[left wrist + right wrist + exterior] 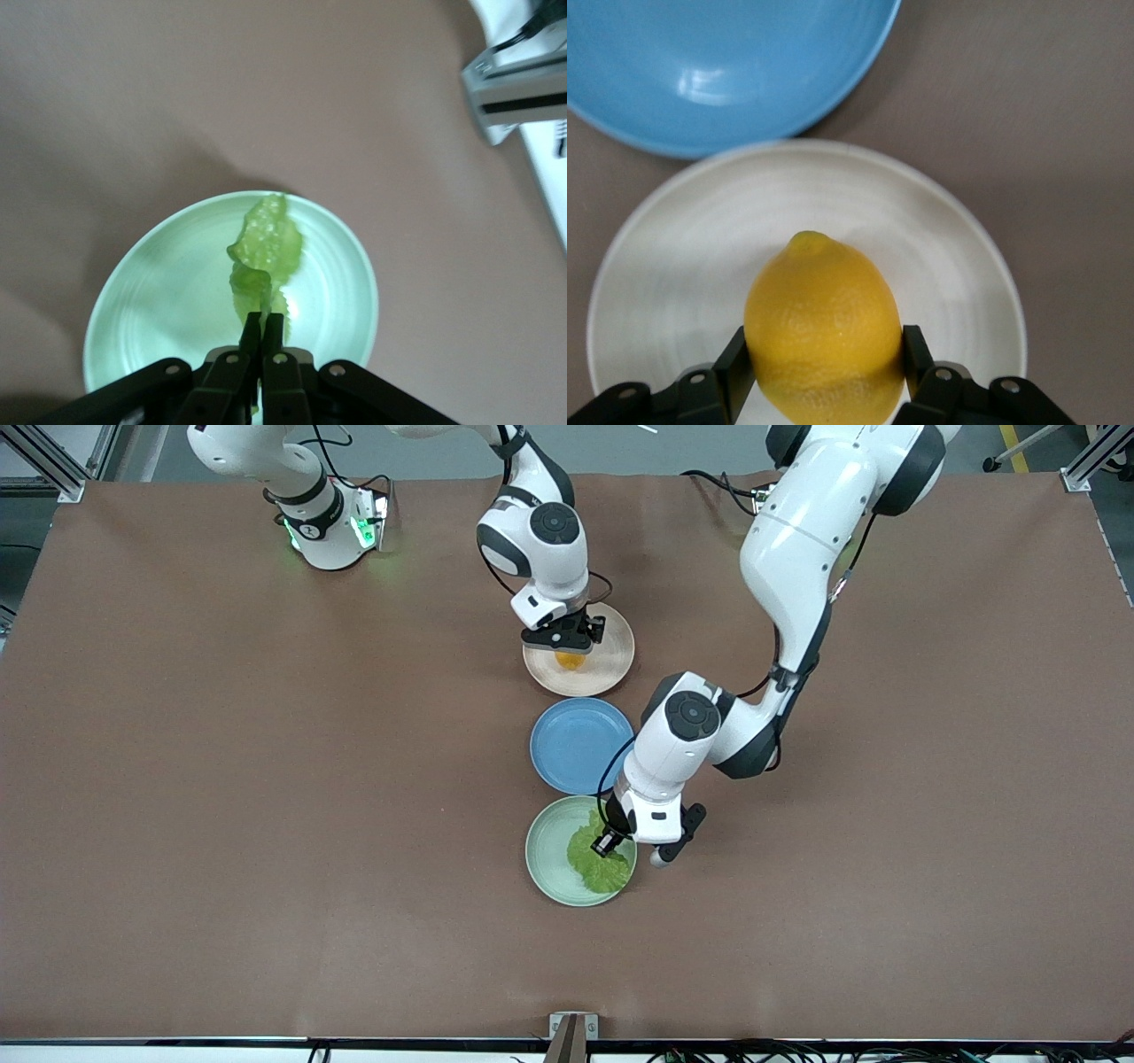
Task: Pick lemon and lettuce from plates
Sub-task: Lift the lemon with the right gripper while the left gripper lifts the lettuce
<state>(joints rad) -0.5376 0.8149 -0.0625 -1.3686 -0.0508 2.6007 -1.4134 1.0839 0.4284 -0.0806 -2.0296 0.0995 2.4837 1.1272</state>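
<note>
- Yellow lemon [822, 328] is clamped at its widest part between the fingers of the right pincer [567, 648], over the beige plate [611, 669], so that it cannot roll.
- Green lettuce [266, 248] is pinched at one end by the clenched left pincer [263, 332], over the mint plate [545, 859].
- Between the two, the blue plate [576, 744] lies close; bare tabletop [266, 824] is left open on each side.
</note>
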